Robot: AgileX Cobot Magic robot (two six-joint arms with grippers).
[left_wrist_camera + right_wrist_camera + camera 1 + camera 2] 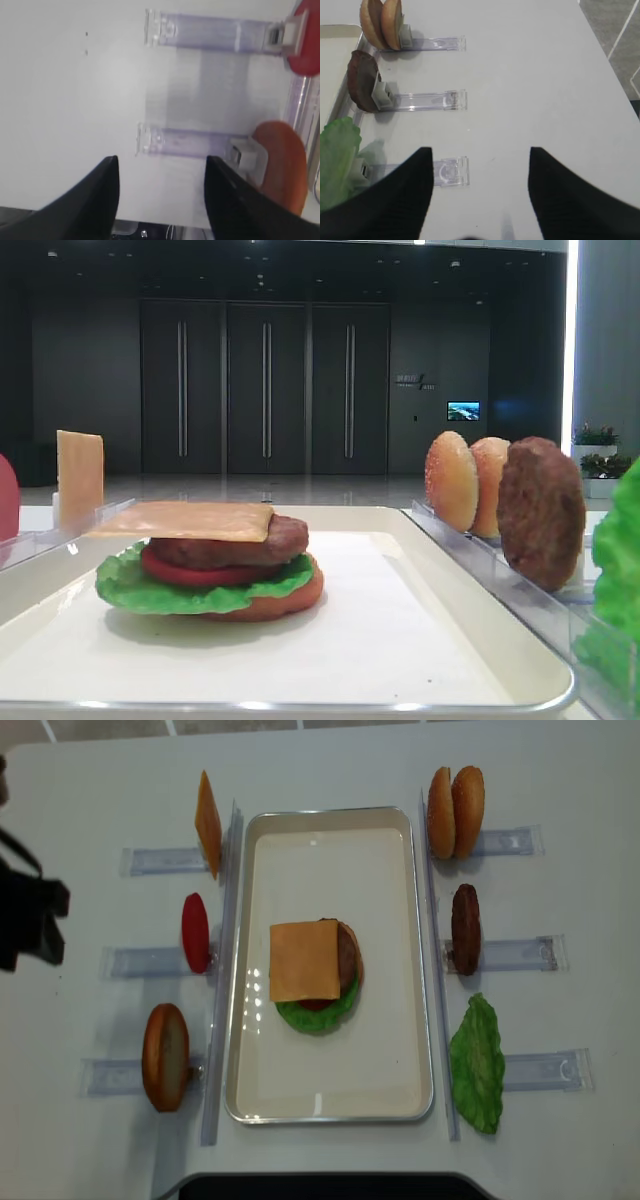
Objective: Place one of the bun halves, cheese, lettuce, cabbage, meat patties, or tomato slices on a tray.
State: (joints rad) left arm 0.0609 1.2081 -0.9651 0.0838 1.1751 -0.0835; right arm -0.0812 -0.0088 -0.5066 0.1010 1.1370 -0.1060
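Observation:
On the cream tray [385, 1070] lies a stack: orange-brown bun half, lettuce [130, 590], tomato slice, meat patty [285, 537], with a cheese slice [304, 960] flat on top. My left gripper [161, 162] is open and empty above the table, left of the racks holding a bun half [280, 170] and a tomato slice [306, 50]. My right gripper [480, 152] is also open and empty, over the table right of a lettuce leaf [337, 160], a patty [361, 80] and two bun halves [381, 22].
Clear plastic racks [155, 860] flank the tray on both sides. A second cheese slice [208, 825] stands upright at the back left. The left arm [30, 925] sits at the table's left edge. The table's right edge [615, 65] is near the right gripper.

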